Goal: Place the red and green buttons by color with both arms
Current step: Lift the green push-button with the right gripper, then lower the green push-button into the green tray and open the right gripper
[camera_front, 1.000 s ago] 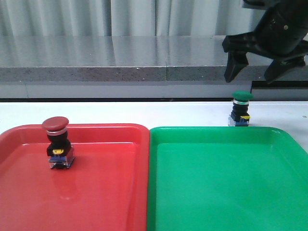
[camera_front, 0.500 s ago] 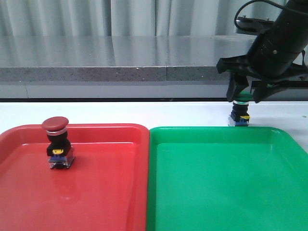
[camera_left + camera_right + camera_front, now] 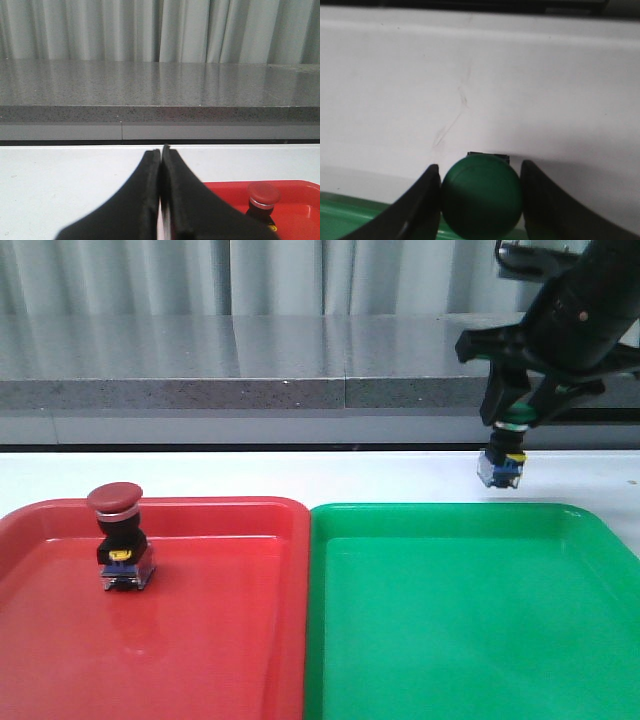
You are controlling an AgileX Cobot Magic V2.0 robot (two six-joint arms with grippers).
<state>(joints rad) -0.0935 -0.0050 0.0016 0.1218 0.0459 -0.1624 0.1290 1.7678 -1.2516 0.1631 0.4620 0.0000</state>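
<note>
While the small push-button with the dark red mushroom cap [image 3: 120, 540] stands upright in the shiny red plastic tray [image 3: 230, 640], toward its far left part, the action is over on the other side. The right arm's black claw gripper [image 3: 516, 420] has its fingers [image 3: 420, 205] clamped on the green-capped push-button [image 3: 503, 462], one pressed to each side of the round cap. From the right wrist view you can see the green cap [image 3: 481, 195] filling the whole gap between them, so it's a snug grip. In the front view the button's black body, yellow tab and clear-blue base hang below the claw, tilted a bit, and it looks lifted just off the white table [image 3: 300, 475], beyond the far edge of the glossy green plastic tray [image 3: 470, 640]. That tray sits right next to the red one, rims touching.

The left arm's black gripper [image 3: 161, 200] has its fingers pressed together with nothing between them, over the white table just beside the red tray's corner, with the red cap visible nearby.
</note>
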